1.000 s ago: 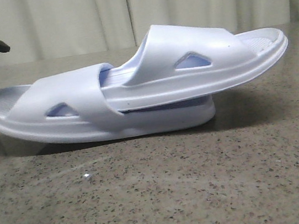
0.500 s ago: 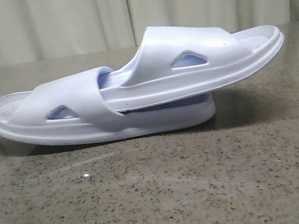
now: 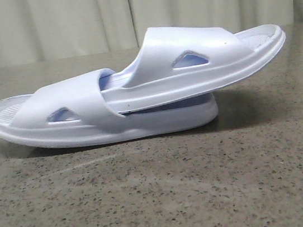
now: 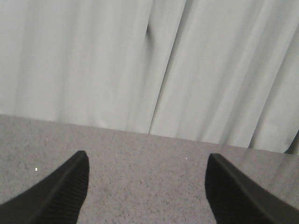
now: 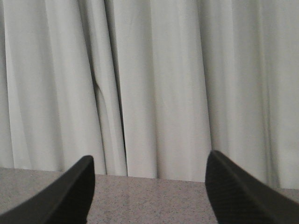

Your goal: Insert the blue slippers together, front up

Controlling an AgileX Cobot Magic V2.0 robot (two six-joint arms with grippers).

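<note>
Pale blue-white foam, the blue slippers [image 3: 137, 90] sit nested mid-table on the speckled stone tabletop [image 3: 163, 196]: the upper slipper [image 3: 201, 64] is pushed under the lower slipper's strap [image 3: 76, 101], its free end tilting up toward 2 o'clock. The left gripper [image 4: 147, 186] and right gripper [image 5: 149, 186] both gape wide, empty, facing the pale curtain [image 5: 154, 84].
</note>
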